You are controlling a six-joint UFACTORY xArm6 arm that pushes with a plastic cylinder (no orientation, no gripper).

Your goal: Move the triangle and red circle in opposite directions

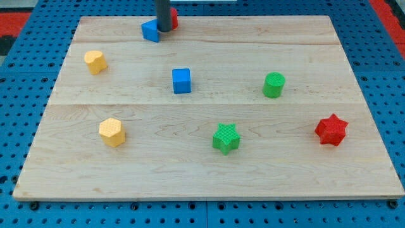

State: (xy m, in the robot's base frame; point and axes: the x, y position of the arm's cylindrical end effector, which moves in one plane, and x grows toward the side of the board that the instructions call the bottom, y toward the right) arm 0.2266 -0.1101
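tool tip [163,30] between blue triangle [150,30], red circle [173,19]

board [209,171]: pale wood, visible grain, pretty matt, looks like joined planks
rod [163,12]: dark, smooth, slight sheen, could be metal or plastic, can't tell
my tip [163,30]: same dark finish
blue block [150,30] just left of my tip: smooth matt plastic
green star [226,138], well below my tip: ridged layered plastic
base [38,215]: blue pegboard, holes all over

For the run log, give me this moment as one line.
tip: my tip between blue triangle and red circle, view's top | contact: cannot tell | task: pair not yet apart
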